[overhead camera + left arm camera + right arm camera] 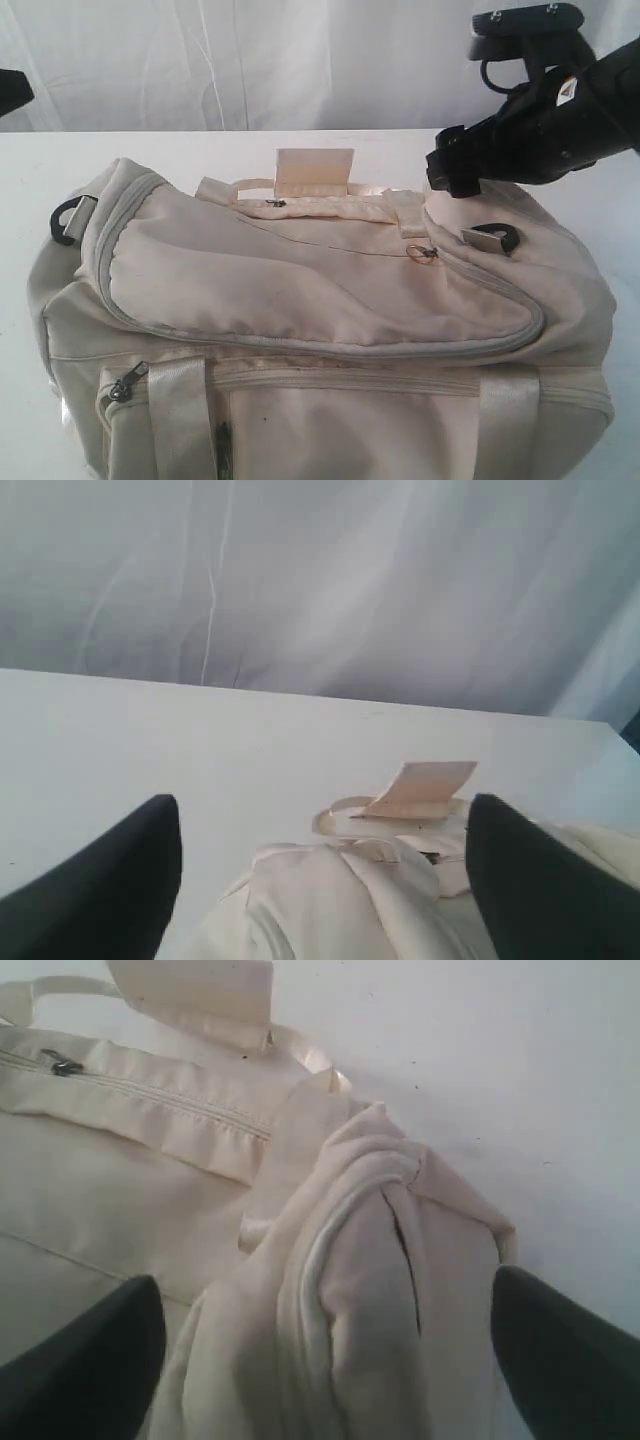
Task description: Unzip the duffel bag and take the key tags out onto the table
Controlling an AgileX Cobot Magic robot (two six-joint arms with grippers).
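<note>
Bag (320, 300) lies on the table (200, 148), filling the near middle of the exterior view, long side toward the camera. Main flap lies flat, its grey zip line closed along the near edge. Zip pull (121, 385) sits at the near left corner. Ring pull (424, 253) sits on top, right of centre. Black D-rings: one at the left end (68, 220), one at the right end (500, 238). Handle wrap (315, 171) stands upright at the far side. Right arm (560, 105) hangs over the bag's far right end. Only a dark edge of the left arm (10, 90) shows at far left.

Left wrist view: left gripper (325, 880) released, fingers (110, 890) wide apart, nothing between them but the bag's far left end below. The handle wrap lies beyond, then bare table and a white curtain (300, 570).

Right wrist view: right gripper (330, 1360) released, fingers (570, 1360) spread wide over the bag's bunched right end. Contact with the fabric: cannot tell. A closed pocket zip (150, 1088) runs across the top panel.
</note>
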